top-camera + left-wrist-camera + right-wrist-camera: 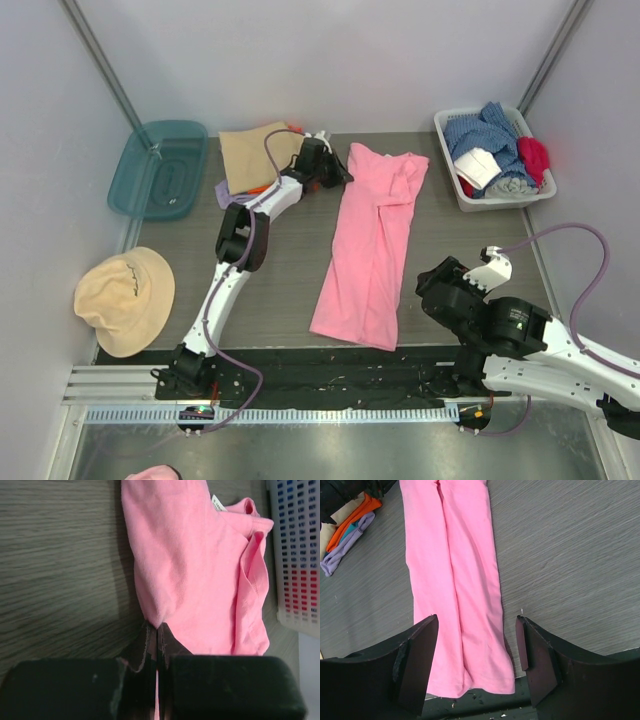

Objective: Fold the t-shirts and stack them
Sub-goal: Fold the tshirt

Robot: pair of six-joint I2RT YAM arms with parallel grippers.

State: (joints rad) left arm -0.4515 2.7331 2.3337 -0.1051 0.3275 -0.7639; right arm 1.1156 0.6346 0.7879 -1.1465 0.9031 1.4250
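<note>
A bright pink soft cloth t-shirt (370, 245), folded lengthwise into a long strip, lies in the middle of the grey wood-grain table (290, 270), running from near to far. The left gripper (157, 637) is closed tight, pinching the shirt's left edge at its far end. The right gripper (476, 655) hangs over the table to the right of the shirt, fingers spread wide and holding nothing. A pile of folded tan, orange and lilac cloth shirts (255, 155) sits far left, beside a teal plastic tray (160, 170). A white plastic basket (495, 206) of clothes stands far right, and a round tan cap (125, 300) lies near left.
</note>
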